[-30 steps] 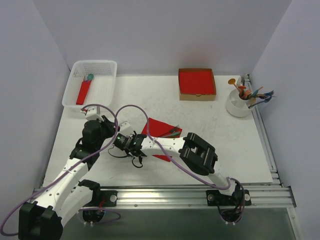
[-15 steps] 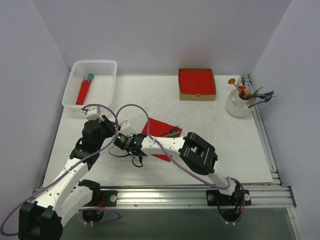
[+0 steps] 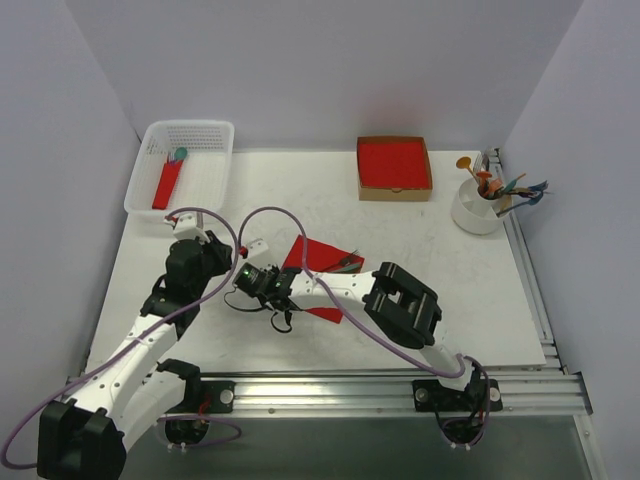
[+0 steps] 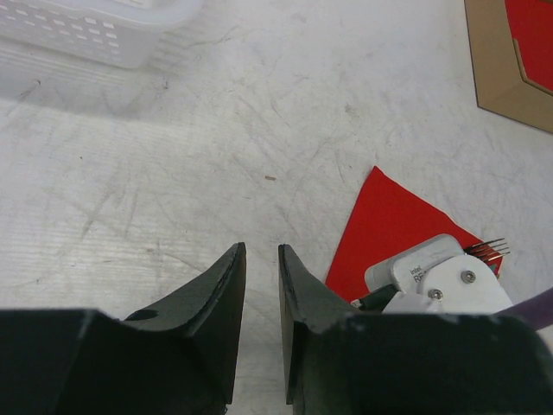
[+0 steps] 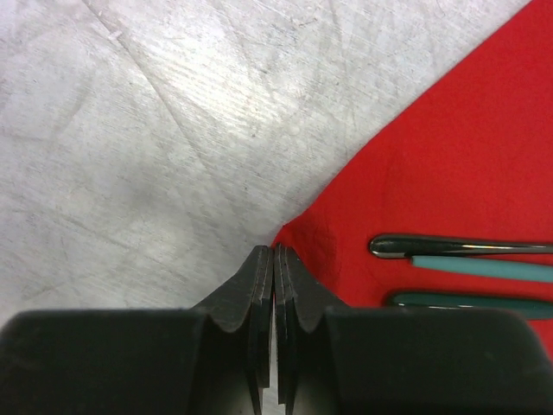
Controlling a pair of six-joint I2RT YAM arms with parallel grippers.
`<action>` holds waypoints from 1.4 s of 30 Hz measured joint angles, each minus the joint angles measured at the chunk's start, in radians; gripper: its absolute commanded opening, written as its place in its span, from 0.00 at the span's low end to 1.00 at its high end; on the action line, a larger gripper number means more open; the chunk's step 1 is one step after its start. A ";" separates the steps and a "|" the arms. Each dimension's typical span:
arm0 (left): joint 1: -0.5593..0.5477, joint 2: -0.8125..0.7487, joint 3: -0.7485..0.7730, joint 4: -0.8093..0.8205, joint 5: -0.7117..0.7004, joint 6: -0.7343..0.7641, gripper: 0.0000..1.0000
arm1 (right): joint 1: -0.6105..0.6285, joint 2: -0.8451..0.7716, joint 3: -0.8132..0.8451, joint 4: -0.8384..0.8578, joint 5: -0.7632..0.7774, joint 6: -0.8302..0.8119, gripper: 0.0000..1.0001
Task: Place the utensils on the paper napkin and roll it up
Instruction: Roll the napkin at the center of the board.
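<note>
- Two arms meet at the table's near left. The right arm (image 3: 340, 290) stretches low from its near-right base leftward, bringing the right claw (image 5: 274, 251) to the napkin's (image 5: 449, 147) left corner.
- Fully closed, the right claw has its tips against that puckered corner. Whether paper is nipped between them I cannot tell.
- Bent up from the near-left base, the left arm (image 3: 140, 345) holds the left claw (image 4: 259, 252) over bare table just left of the napkin. Its jaws are a narrow slit apart and hold nothing.
- On the napkin lie the utensils (image 5: 462, 246), handles side by side and ending near the right claw, with the fork tines (image 4: 489, 249) at the napkin's right edge.
- From above, the right arm covers the napkin's near part and both claws are hard to make out. The right wrist view cuts the utensils off at its edge.
- White and scratched, the table (image 3: 450, 290) has pale walls (image 3: 300, 70) on three sides.
- Far left is a basket (image 3: 190, 125) with a red roll (image 3: 166, 186), far middle a box (image 3: 395, 193) of red sheets, and far right a cup (image 3: 475, 215) of coloured cutlery (image 3: 500, 187).
</note>
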 measured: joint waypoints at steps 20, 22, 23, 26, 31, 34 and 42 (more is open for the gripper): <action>0.000 0.094 0.000 0.029 0.061 0.004 0.31 | -0.104 -0.201 -0.192 0.167 -0.236 0.008 0.00; 0.000 0.132 0.000 0.034 0.079 0.003 0.31 | -0.118 -0.201 -0.209 0.178 -0.251 0.011 0.00; 0.000 0.157 0.000 0.037 0.090 0.002 0.31 | -0.125 -0.202 -0.218 0.185 -0.258 0.012 0.00; -0.001 0.209 0.000 0.042 0.123 -0.007 0.31 | -0.140 -0.203 -0.242 0.196 -0.274 0.016 0.00; -0.019 0.254 0.000 0.062 0.147 -0.028 0.31 | -0.154 -0.232 -0.283 0.212 -0.288 0.022 0.00; -0.041 0.264 0.000 0.068 0.150 -0.032 0.31 | -0.162 -0.266 -0.305 0.224 -0.296 0.027 0.00; -0.118 0.294 0.004 0.082 0.142 -0.036 0.31 | -0.200 -0.330 -0.364 0.261 -0.312 0.039 0.00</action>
